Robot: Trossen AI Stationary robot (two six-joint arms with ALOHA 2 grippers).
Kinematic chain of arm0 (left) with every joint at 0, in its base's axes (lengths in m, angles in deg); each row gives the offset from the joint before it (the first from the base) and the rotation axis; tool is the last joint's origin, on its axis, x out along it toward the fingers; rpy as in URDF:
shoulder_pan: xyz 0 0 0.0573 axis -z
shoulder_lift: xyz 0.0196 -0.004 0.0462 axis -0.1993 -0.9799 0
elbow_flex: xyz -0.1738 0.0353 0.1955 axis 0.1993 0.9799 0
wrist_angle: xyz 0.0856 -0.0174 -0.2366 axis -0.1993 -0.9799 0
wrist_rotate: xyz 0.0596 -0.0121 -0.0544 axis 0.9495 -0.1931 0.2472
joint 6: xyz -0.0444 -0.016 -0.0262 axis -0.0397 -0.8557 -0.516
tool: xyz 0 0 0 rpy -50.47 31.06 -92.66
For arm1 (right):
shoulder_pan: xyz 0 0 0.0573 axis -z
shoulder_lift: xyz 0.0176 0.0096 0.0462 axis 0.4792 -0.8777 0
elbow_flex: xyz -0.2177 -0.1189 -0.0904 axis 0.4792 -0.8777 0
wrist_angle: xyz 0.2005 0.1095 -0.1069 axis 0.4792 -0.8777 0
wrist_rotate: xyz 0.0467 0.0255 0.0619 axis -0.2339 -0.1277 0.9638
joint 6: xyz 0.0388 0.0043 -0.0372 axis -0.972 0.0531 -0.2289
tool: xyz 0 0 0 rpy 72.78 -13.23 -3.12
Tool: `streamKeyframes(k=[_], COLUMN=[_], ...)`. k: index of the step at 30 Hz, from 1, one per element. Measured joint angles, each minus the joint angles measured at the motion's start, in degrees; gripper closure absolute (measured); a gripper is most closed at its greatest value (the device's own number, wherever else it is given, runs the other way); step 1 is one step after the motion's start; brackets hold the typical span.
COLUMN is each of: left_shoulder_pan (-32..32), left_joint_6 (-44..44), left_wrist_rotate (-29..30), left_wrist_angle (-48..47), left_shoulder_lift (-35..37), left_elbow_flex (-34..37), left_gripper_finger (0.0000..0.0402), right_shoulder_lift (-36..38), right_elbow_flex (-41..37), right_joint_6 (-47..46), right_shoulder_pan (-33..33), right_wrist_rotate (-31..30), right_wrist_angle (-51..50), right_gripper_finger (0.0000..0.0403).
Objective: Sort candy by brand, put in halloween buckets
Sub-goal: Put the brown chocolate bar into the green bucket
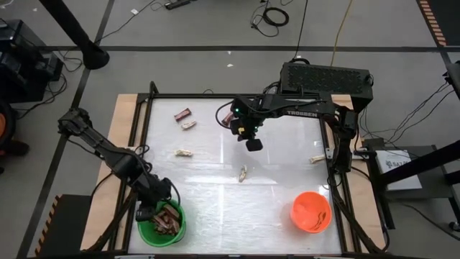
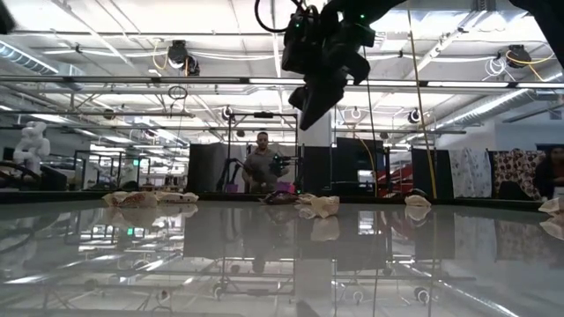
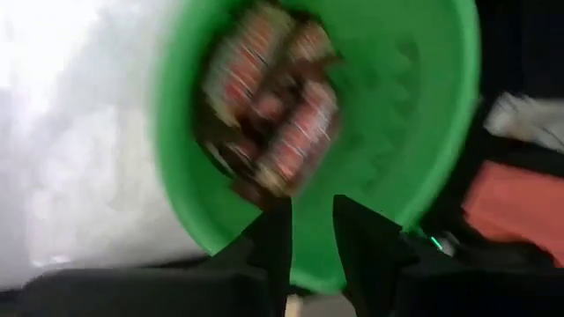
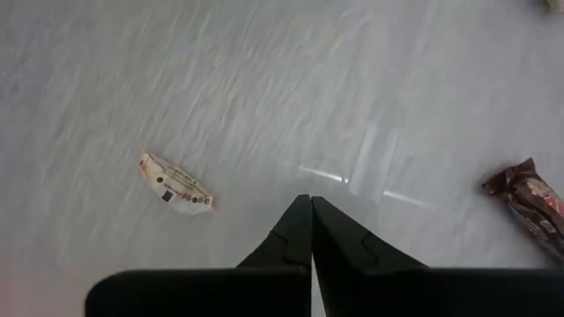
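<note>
L gripper (image 3: 308,231) slightly apart, over green bucket (image 1: 147,232) | R gripper (image 4: 310,231) closed, empty

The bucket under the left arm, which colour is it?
Bright green, seen best in the left wrist view.

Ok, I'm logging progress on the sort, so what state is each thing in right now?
Green bucket: upright, holding dark reddish-brown bars.
Orange bucket: upright, contents unclear.
Left gripper: over the green bucket, jaws slightly apart, holding nothing.
Right gripper: above the table's middle, jaws shut, empty.
Dark bar: loose on the table.
Pale bars: loose, scattered, unsorted.
</note>
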Motion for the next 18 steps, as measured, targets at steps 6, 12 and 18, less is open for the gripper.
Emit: streamKeyframes(k=[6,12,18], left_shoulder_pan=[-2.40,-7.23,-20.93], left_joint_6=[4.12,14.41,27.31], left_wrist_rotate=[-11.34,-1.97,14.83], left_wrist_angle=[0.78,-3.21,-5.86], left_shoulder_lift=[0.46,3.39,5.47], left_elbow_flex=[-0.02,-0.09,-0.11], left_gripper_finger=[0.0303,0.0302,0.0302], right_shoulder_lift=[0.02,0.02,0.02], right_elbow_flex=[0.01,0.01,0.01], right_joint_6=[-3.60,-19.16,-31.37], right_shoulder_pan=[0.00,-0.20,-0.26], right_wrist_rotate=[-0.01,-0.01,-0.01], right_wrist_angle=[0.71,0.77,0.75], right_gripper_finger=[0.0403,0.0403,0.0403])
